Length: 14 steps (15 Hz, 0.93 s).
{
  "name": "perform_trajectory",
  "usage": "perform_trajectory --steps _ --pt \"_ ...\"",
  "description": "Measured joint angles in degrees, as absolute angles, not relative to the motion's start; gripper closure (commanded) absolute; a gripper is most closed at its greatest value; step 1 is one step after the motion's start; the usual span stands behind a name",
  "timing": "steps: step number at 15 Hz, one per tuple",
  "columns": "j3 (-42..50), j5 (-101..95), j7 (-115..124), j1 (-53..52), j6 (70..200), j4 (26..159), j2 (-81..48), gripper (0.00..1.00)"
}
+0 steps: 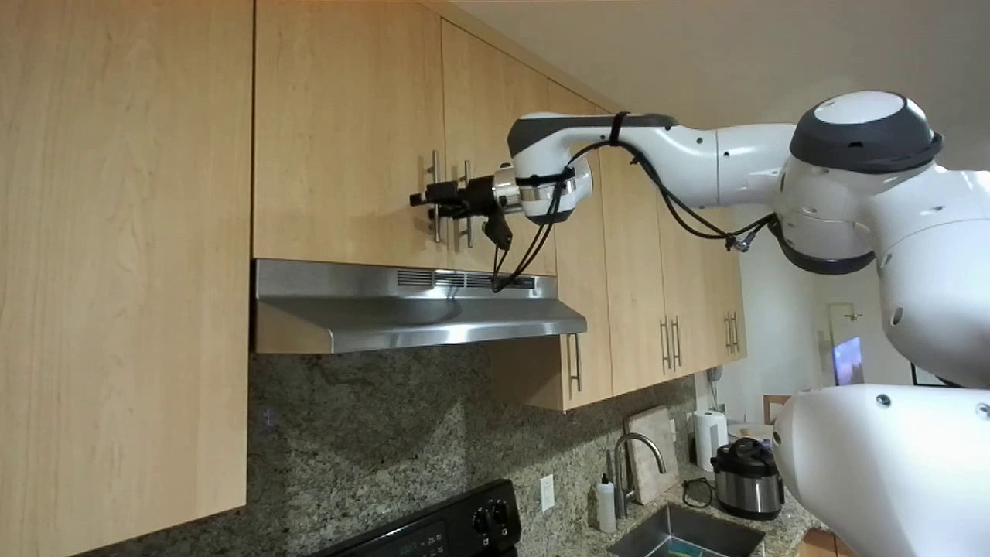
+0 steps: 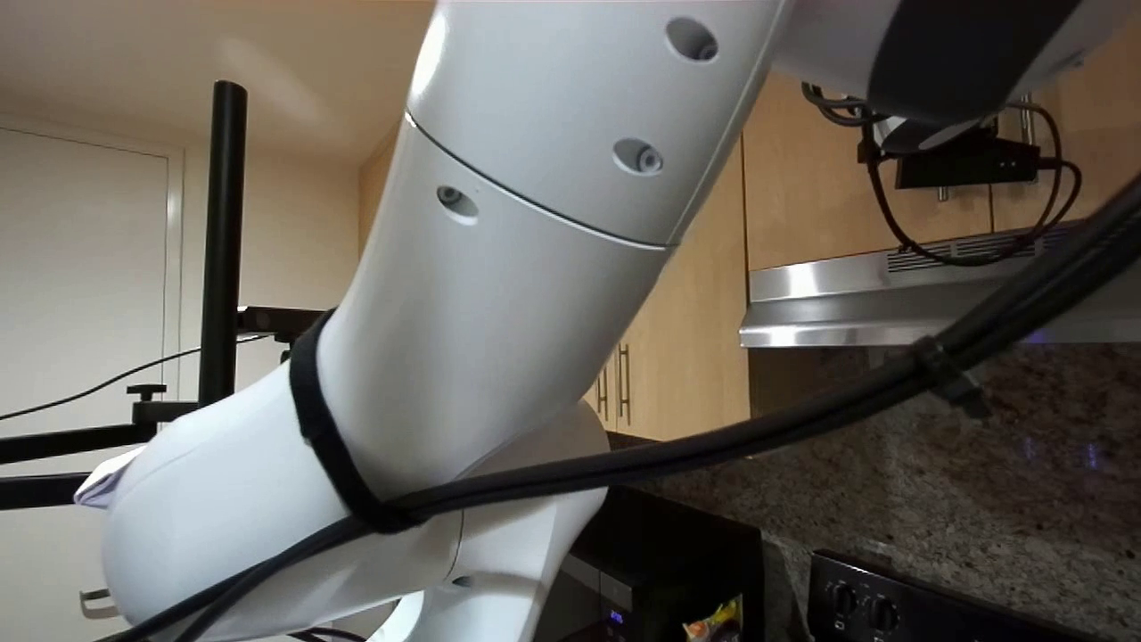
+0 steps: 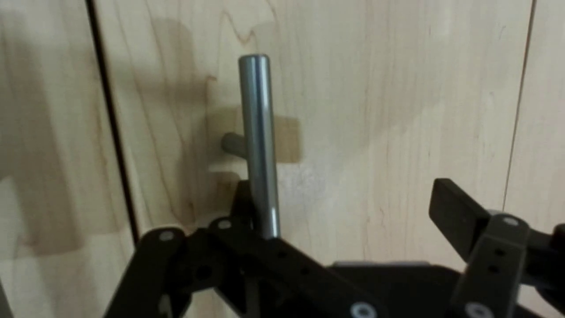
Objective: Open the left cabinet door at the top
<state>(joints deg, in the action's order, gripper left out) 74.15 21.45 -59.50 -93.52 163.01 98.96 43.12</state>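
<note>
Inside the spread tool [image 3: 342, 196] stands the handle [image 3: 259, 128] of the left cabinet door [image 1: 346, 139].

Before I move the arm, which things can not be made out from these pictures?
What lies inside: hidden by the closed left cabinet door, in an exterior view.
Part of the bar handle, and whether the fingers touch it: hidden behind those fingers, in the wrist view.
Stove panel: cut by the bottom edge, display too small to read, in an exterior view.
</note>
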Motion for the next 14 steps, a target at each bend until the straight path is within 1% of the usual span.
perform_trajectory --steps 6,14 --pt "70.76 14.17 -56.95 -92.22 161.8 101.82 49.27 0.0" --pt "67.54 9.42 -54.53 -89.21 161.79 105.75 52.33 0.0"
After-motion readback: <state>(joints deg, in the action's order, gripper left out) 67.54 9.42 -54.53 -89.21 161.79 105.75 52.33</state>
